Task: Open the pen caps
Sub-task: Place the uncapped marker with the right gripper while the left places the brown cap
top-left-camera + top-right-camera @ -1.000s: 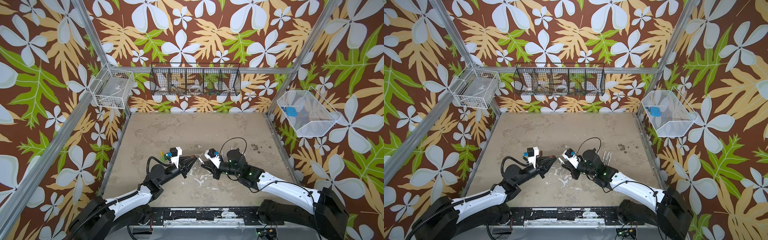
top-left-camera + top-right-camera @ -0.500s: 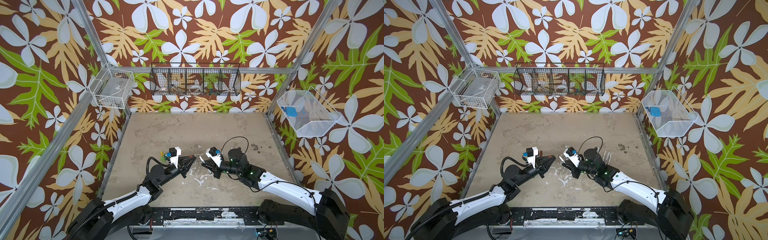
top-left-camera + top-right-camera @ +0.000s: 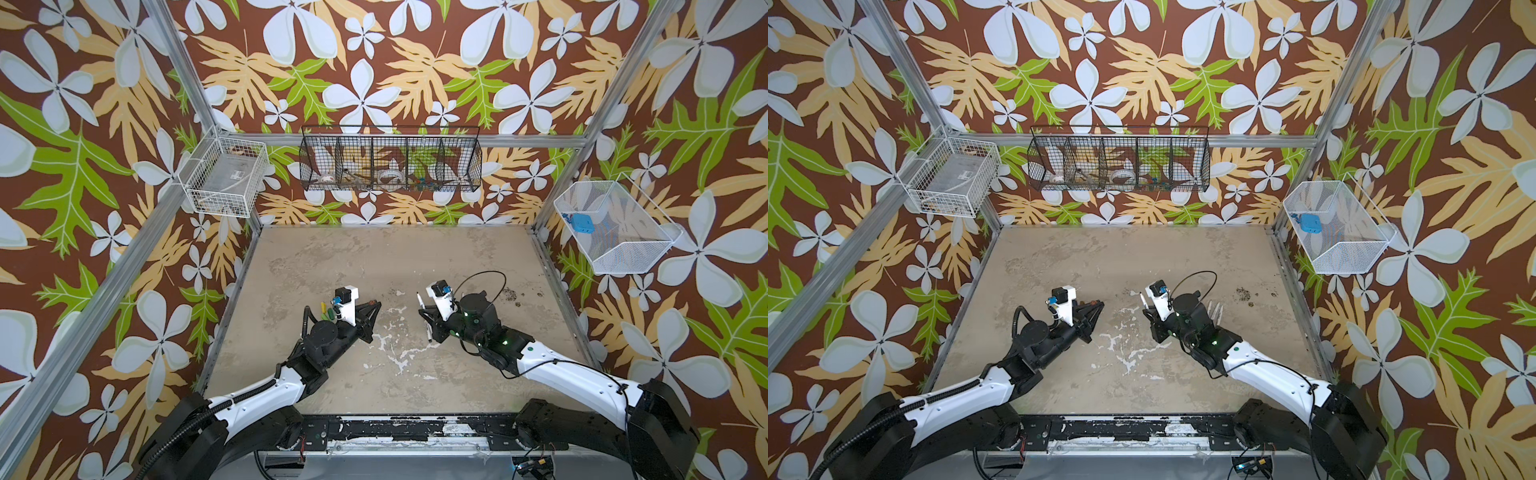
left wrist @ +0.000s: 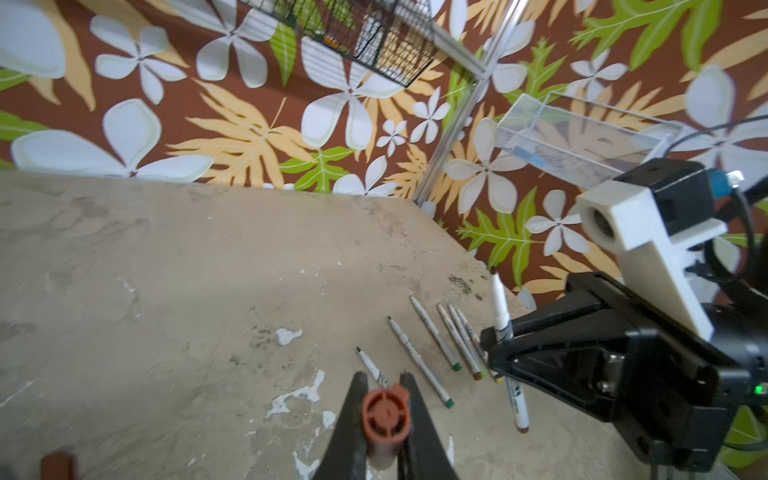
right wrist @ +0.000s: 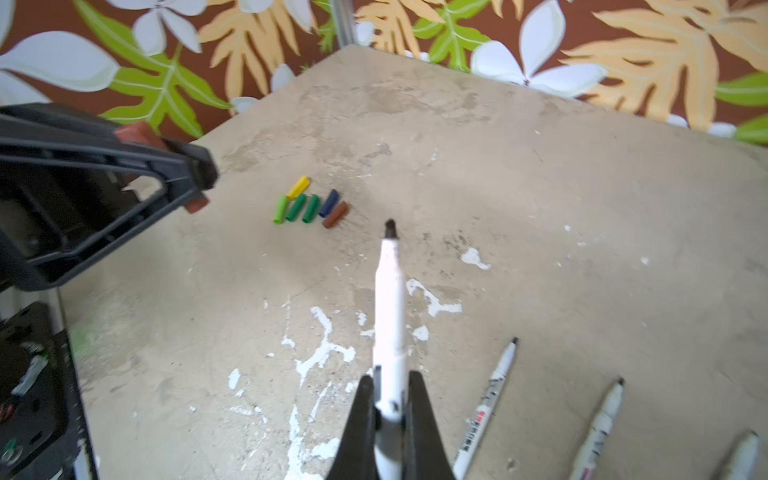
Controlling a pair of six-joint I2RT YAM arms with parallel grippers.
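Brown cap point(image 4: 386, 415) sits pinched in our left gripper point(image 4: 383, 380), right gripper point(image 5: 391, 376) clamps a marker point(image 5: 390, 291); mesh basket point(image 3: 623, 251) holds something blue point(image 3: 581, 222).

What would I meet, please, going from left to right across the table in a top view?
Loose pen caps → left gripper, shut on a brown cap → uncapped marker, held by the right gripper.
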